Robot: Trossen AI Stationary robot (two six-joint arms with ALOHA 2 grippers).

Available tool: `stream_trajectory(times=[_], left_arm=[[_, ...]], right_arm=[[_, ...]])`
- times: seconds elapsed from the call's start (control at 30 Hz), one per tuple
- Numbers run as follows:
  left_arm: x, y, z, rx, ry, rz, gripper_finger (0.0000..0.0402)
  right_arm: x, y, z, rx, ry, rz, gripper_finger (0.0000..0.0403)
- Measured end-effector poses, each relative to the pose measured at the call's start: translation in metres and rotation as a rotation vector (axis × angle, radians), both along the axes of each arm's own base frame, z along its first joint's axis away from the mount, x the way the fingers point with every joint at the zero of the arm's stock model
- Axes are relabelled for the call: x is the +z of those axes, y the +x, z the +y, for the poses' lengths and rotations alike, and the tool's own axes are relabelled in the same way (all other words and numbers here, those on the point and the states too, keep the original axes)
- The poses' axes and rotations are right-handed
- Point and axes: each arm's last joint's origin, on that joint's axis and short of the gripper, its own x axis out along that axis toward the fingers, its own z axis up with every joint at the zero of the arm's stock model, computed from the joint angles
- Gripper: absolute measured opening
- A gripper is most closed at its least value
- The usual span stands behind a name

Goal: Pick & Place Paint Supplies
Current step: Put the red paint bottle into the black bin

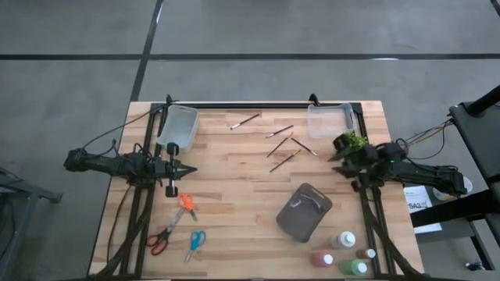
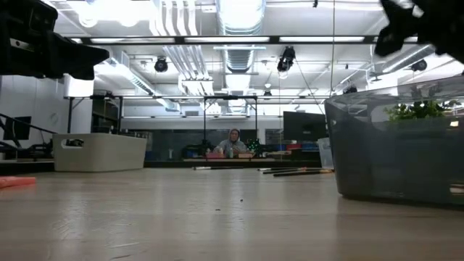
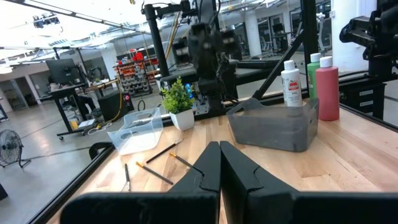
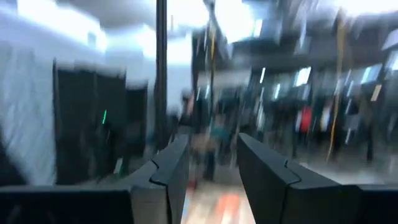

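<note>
Grey concrete floor [image 1: 258, 31] all round, crossed by dark seam lines; one runs straight along 12 o'clock, another slants off at 11. Open ceiling overhead: silver ducting [image 2: 243, 36], pipes, bright strip lights [image 2: 174, 40]. A person [image 2: 233, 141] sits at a far bench, dead ahead. Shelving with red stock [image 3: 134, 65] further back. A floor fan [image 3: 11, 146] stands at 9 o'clock. White column [image 3: 252, 25] beyond.

1. Grey bin [image 2: 395, 152]: big, near cam, on the table [image 2: 181, 217].
2. Green plant [image 2: 417, 110] behind bin.
3. White tub [image 2: 98, 151] far left of bin.
4. Brushes [image 2: 290, 171] lie between them.
5. Person [image 2: 233, 141] seated beyond table.
</note>
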Motion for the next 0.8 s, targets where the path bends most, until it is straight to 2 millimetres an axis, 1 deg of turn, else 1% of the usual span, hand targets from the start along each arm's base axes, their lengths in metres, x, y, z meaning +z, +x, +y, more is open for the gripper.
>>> stream_trajectory(times=[0.1,0.2,0.23,0.3,0.37,0.53,0.67,0.8], left_arm=[[0.0,0.0,0.0,0.0,0.0,0.0,0.0],[0.0,0.0,0.0,0.0,0.0,0.0,0.0],[0.0,0.0,0.0,0.0,0.0,0.0,0.0],[0.0,0.0,0.0,0.0,0.0,0.0,0.0],[0.0,0.0,0.0,0.0,0.0,0.0,0.0],[0.0,0.0,0.0,0.0,0.0,0.0,0.0],[0.0,0.0,0.0,0.0,0.0,0.0,0.0],[0.0,0.0,0.0,0.0,0.0,0.0,0.0]], right_arm=[[0.016,-0.01,0.001,-0.068,-0.036,-0.211,0.0131],[0.031,-0.024,0.001,-0.193,-0.082,-0.446,0.0131],[0.035,-0.029,0.001,-0.231,-0.086,-0.507,0.0131],[0.046,-0.034,0.001,-0.278,-0.092,-0.57,0.0131],[0.059,-0.035,0.001,-0.303,-0.113,-0.565,0.0131],[0.102,-0.027,-0.001,-0.331,-0.136,-0.443,0.0131],[0.139,-0.02,-0.002,-0.329,-0.131,-0.376,0.0131],[0.173,-0.015,-0.003,-0.298,-0.085,-0.286,0.0131]])
